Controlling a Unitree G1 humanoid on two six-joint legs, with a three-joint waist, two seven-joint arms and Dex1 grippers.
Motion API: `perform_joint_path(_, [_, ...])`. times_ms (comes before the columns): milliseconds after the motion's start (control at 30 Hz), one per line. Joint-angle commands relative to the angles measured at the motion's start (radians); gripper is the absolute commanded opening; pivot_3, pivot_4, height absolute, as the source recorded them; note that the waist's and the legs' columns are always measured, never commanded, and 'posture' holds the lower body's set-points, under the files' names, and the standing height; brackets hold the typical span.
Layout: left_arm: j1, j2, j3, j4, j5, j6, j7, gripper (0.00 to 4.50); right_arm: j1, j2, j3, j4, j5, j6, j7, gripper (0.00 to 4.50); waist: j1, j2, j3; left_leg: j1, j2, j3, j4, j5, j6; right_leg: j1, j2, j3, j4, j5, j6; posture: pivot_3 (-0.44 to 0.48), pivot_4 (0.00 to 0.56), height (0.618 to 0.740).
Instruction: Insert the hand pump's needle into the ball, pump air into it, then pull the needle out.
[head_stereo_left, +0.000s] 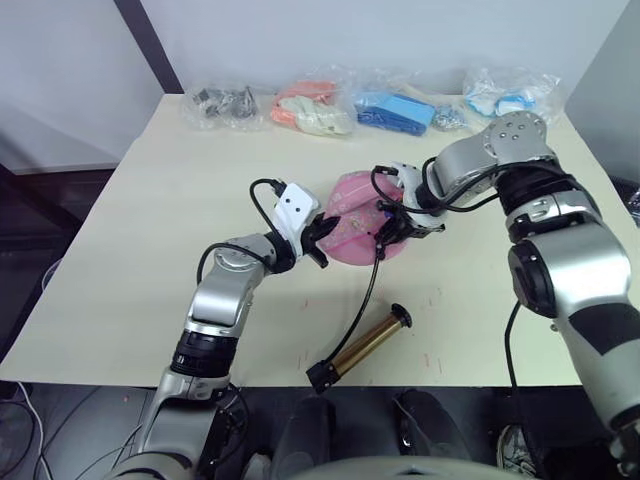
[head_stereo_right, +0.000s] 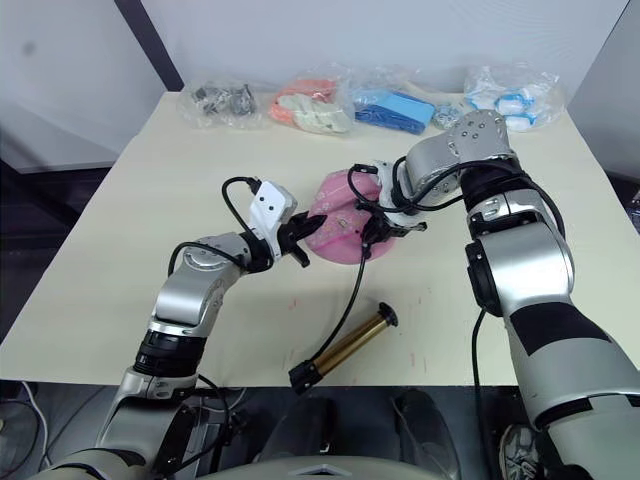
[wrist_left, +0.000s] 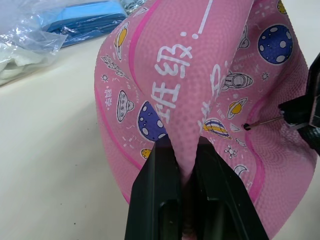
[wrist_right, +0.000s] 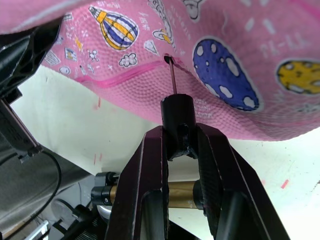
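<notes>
The pink ball (head_stereo_left: 352, 222) lies sagging at the middle of the table, its cartoon prints showing. My left gripper (wrist_left: 184, 150) is shut on a raised fold of the ball (wrist_left: 200, 75) at its left side. My right gripper (wrist_right: 179, 135) is shut on the black fitting (wrist_right: 177, 117) at the hose end, at the ball's right side. The needle (wrist_right: 171, 76) points at the ball, with its tip in the small valve hole (wrist_right: 166, 59). The hand pump (head_stereo_left: 365, 345) lies on the table near the front edge, and its black hose (head_stereo_left: 368, 290) runs up to the fitting.
Several clear bags line the table's back edge: dark parts (head_stereo_left: 220, 103), orange and white items (head_stereo_left: 310, 108), blue items (head_stereo_left: 395, 108), blue-white items (head_stereo_left: 510, 95). The table's front edge (head_stereo_left: 250, 378) runs just below the pump.
</notes>
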Motion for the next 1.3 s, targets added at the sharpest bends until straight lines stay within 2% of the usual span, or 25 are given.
perform_joint_path(33, [0.031,-0.029,-0.092,-0.048,-0.047,0.024,-0.07,0.04,-0.023,0.064,-0.129,-0.032,-0.061,0.002,-0.03,0.3,-0.001,0.0,0.0,0.0,0.001,0.0,0.0,0.0,0.0,0.0,0.001,0.001,0.0,0.0,0.0,0.0,0.15,0.74])
perform_joint_path(167, [0.038,-0.028,-0.102,-0.058,-0.049,0.031,-0.083,0.04,-0.008,0.099,-0.207,-0.054,-0.116,0.004,-0.06,0.3,-0.005,0.0,-0.001,0.002,0.002,0.001,0.0,0.0,0.0,0.001,0.003,0.002,0.0,0.001,-0.001,0.0,0.15,0.74])
perform_joint_path(367, [0.042,-0.025,-0.106,-0.061,-0.047,0.033,-0.089,0.04,0.044,0.164,-0.285,-0.177,-0.185,0.004,-0.084,0.3,-0.013,0.0,-0.001,0.008,0.003,0.002,-0.002,0.0,0.0,0.006,0.004,0.004,0.0,0.001,-0.001,0.0,0.15,0.74])
perform_joint_path(600, [0.037,-0.015,-0.106,-0.039,-0.041,0.025,-0.094,0.04,0.167,0.196,-0.195,-0.427,-0.149,0.004,-0.042,0.3,-0.023,0.0,-0.002,0.012,0.005,0.002,-0.002,0.0,0.0,0.008,0.006,0.005,0.0,0.001,-0.001,0.0,0.15,0.74])
perform_joint_path(800, [0.033,-0.016,-0.109,-0.031,-0.048,0.035,-0.103,0.04,0.26,0.174,-0.082,-0.606,-0.138,0.004,0.006,0.3,-0.024,0.0,-0.002,0.012,0.005,0.002,-0.002,0.0,0.0,0.008,0.008,0.006,-0.001,0.001,-0.001,0.0,0.15,0.74])
perform_joint_path(1300, [0.033,-0.015,-0.126,-0.013,-0.061,0.028,-0.144,0.04,0.246,0.24,-0.151,-0.535,-0.275,0.004,0.052,0.3,-0.024,0.0,-0.007,0.013,0.006,0.003,-0.003,0.0,0.0,0.008,0.009,0.006,-0.001,0.001,-0.001,0.0,0.15,0.74])
